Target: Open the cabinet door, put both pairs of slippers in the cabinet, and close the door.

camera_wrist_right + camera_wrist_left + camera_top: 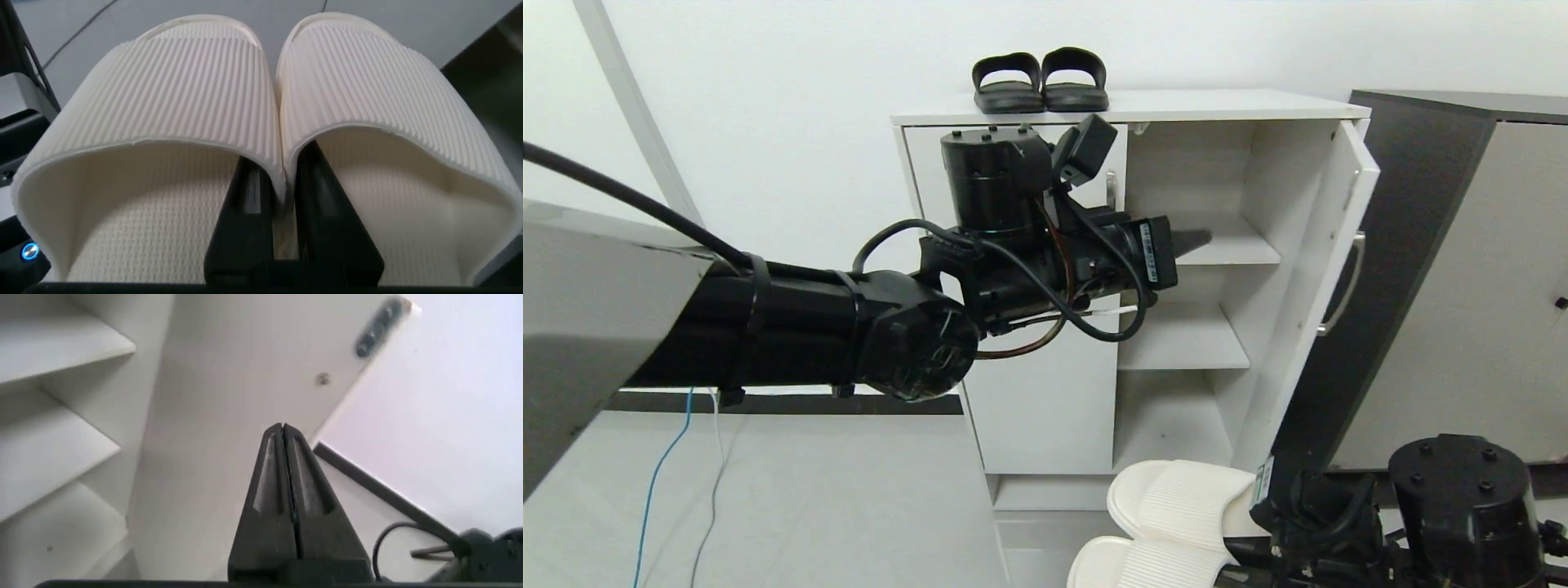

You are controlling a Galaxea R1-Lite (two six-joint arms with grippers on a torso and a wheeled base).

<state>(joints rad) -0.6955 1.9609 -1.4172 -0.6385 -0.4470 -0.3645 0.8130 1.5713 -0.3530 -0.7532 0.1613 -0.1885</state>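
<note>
Low before the open cabinet (1217,104), the right claw (282,192) pinches the white slippers (1176,498) by their inner sides. Higher up, by the top shelf (1237,249), the left claw (1196,238) is pressed together, holding nothing. Black slippers (1040,82) sit on the cabinet's top.

We look into a plain room staged like a home entryway: white shoe cabinet (1045,425), black slippers (1040,80) on top, bare wall (768,122), loose cables (654,480) across the floor (849,506).

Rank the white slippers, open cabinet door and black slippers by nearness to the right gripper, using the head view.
1. white slippers, clamped in the right gripper.
2. cabinet door, open, just above.
3. black slippers, up on the cabinet top.
</note>
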